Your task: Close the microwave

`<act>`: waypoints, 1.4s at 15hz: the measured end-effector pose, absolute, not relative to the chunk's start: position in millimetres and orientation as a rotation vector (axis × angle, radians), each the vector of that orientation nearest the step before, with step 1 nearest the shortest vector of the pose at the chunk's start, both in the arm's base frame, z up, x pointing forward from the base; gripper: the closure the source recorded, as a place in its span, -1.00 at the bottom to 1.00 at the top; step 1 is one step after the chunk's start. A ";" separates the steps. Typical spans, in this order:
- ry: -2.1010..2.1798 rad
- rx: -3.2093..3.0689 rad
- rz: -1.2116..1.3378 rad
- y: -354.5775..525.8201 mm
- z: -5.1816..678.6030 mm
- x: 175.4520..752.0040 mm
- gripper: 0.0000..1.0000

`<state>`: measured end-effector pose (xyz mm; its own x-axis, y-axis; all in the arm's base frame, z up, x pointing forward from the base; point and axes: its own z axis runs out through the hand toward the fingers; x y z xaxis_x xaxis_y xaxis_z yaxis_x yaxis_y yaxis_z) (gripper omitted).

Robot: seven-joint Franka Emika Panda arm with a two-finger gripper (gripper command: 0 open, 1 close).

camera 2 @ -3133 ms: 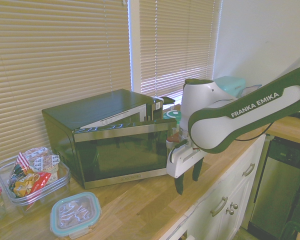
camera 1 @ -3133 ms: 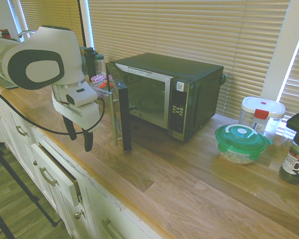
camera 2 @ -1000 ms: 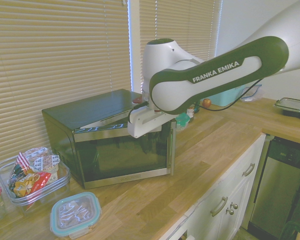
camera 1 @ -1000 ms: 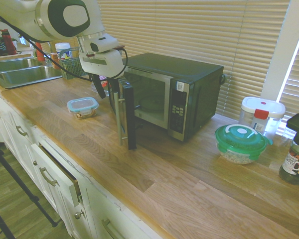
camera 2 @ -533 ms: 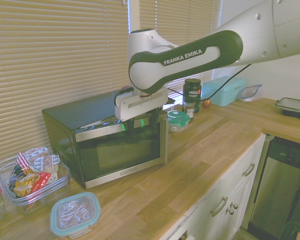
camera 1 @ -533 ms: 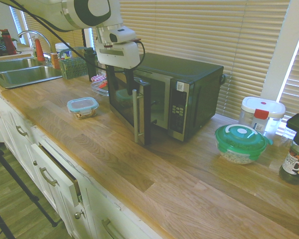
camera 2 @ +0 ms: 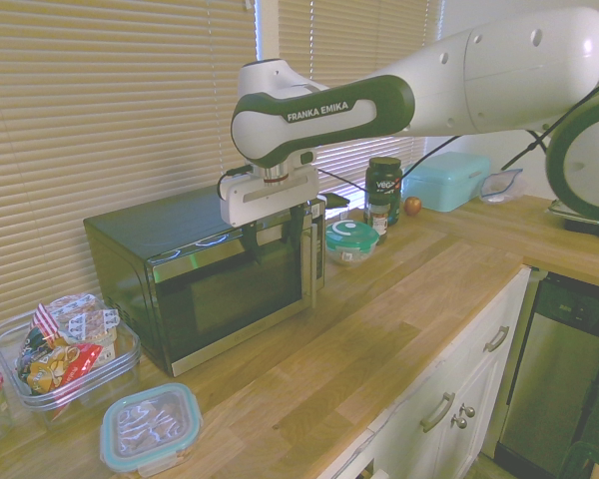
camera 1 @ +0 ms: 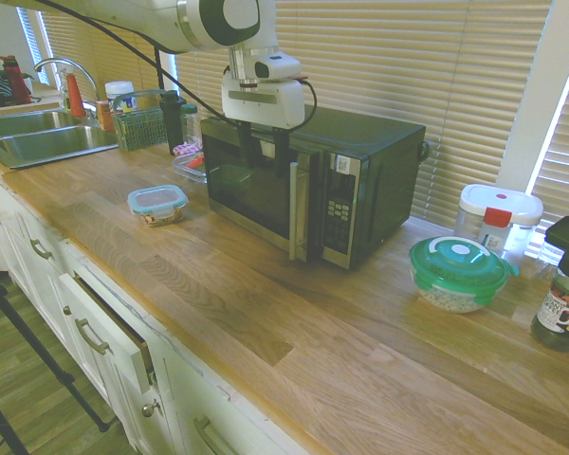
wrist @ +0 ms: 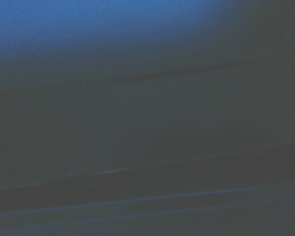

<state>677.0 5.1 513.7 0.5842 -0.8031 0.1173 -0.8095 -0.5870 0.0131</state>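
Observation:
The black microwave (camera 1: 360, 161) stands on the wooden counter against the blinds. Its dark glass door (camera 1: 251, 190) lies almost flat against the front, and the silver bar handle (camera 1: 294, 210) stands upright beside the button panel (camera 1: 339, 210). From the other side, the microwave (camera 2: 140, 239) shows its door (camera 2: 235, 289) swung nearly shut; I cannot tell whether it is latched. My gripper (camera 1: 266, 148) hangs open over the door's top edge, fingers pointing down against the glass, and shows again as the gripper (camera 2: 276, 232). The wrist view is only a dark blur.
Right of the microwave are a green-lidded bowl (camera 1: 458, 273), a white container (camera 1: 498, 216) and a dark jar (camera 1: 561, 289). A small blue-lidded container (camera 1: 157, 202) lies to its left, a sink (camera 1: 38, 133) beyond. A drawer (camera 1: 114, 332) below the counter edge stands slightly open.
The door has swung from wide open to nearly flat against the microwave. My gripper rose from the counter edge, moved in front of the door and travelled with it toward the microwave.

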 end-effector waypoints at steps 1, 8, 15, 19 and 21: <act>-1.388 2.737 0.139 4.1 515.4 679.3 -1.00; -1.355 2.779 0.017 -3.8 522.9 694.6 -1.00; -1.342 2.774 -0.014 -4.8 518.6 702.1 -1.00; -1.354 2.803 0.092 -5.0 536.6 691.1 -1.00; -1.354 2.807 0.108 -5.1 535.3 678.1 -1.00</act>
<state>678.1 -5.1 535.3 0.6205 -0.7809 0.0725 -0.7825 -0.6226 -0.0090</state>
